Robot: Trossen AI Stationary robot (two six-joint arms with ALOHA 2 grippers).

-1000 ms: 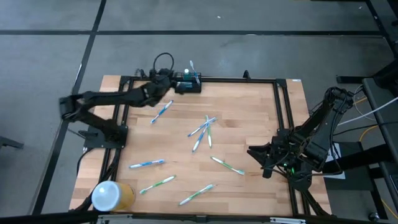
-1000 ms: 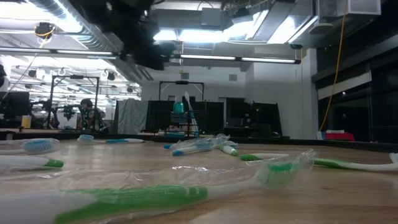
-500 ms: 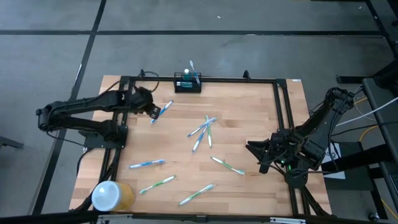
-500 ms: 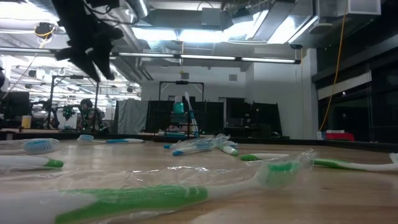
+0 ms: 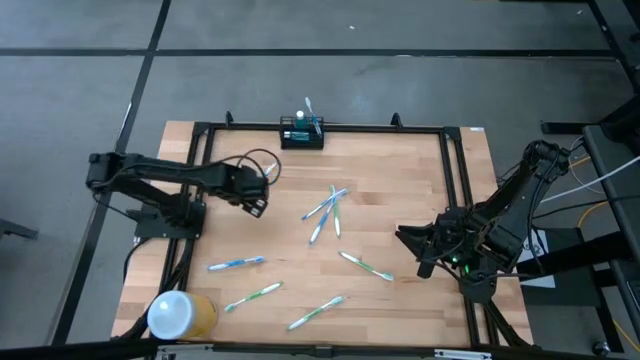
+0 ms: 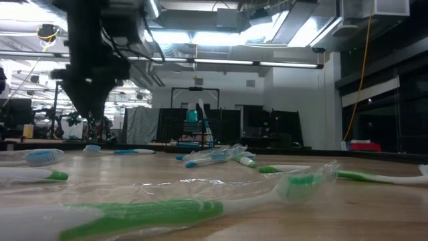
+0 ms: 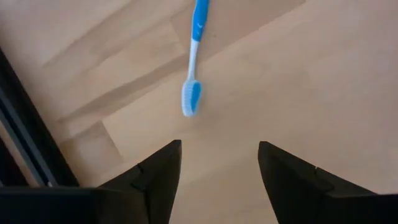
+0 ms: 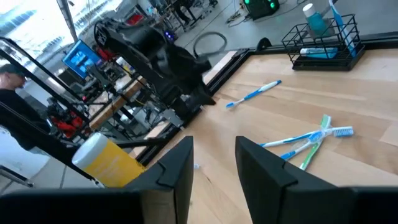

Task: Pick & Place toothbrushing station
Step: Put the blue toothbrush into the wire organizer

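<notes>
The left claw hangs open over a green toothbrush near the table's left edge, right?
Not quite: the toothbrush under the open left claw is blue and white, not green, as the left wrist view shows. It does lie near the wooden table's left edge.

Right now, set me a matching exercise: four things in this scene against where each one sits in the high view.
Things:
1. black rack
2. white-and-yellow cylinder
3. left hand
4. right hand

Places:
A. table's bottom-left corner
B. right side, open, empty
C. middle of the top edge
D. left side, open above a blue toothbrush

Pairs: 1-C, 2-A, 3-D, 4-B
</notes>
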